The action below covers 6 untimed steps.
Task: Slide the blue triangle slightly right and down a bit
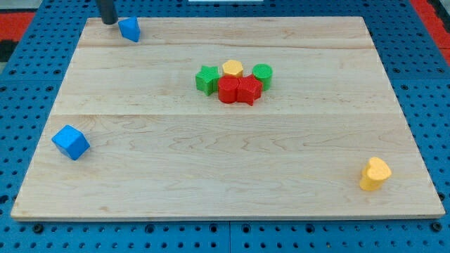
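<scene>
Yellow block [375,173], rounded top, sits nearest, bottom right on pale grained wood board [225,176]. Blue cube [71,142] at left edge. Centre cluster, touching: green star [207,79], yellow hexagon [233,69], green cylinder [262,74], two red blocks [239,91]. Blue triangle [129,29] top left, dark rod's tip [109,22] just beside its left; no jaws to judge.

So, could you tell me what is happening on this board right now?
My tip sits at the view's top left, just left of the blue triangle, placed to push it right. A blue cube lies at the left edge, a yellow block at bottom right, and green, yellow and red blocks cluster near the middle.
</scene>
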{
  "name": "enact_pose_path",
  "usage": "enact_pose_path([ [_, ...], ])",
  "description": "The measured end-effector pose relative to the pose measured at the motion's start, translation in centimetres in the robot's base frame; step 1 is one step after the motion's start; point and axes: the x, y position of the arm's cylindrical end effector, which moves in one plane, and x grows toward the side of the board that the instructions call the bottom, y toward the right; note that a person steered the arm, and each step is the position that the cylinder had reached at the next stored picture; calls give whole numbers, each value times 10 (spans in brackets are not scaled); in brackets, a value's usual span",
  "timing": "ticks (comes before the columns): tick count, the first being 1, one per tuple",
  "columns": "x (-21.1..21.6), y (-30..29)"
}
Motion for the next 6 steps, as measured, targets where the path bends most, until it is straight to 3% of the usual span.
enact_pose_path([
  [1, 12, -8],
  [3, 7, 61],
  [6, 12, 66],
])
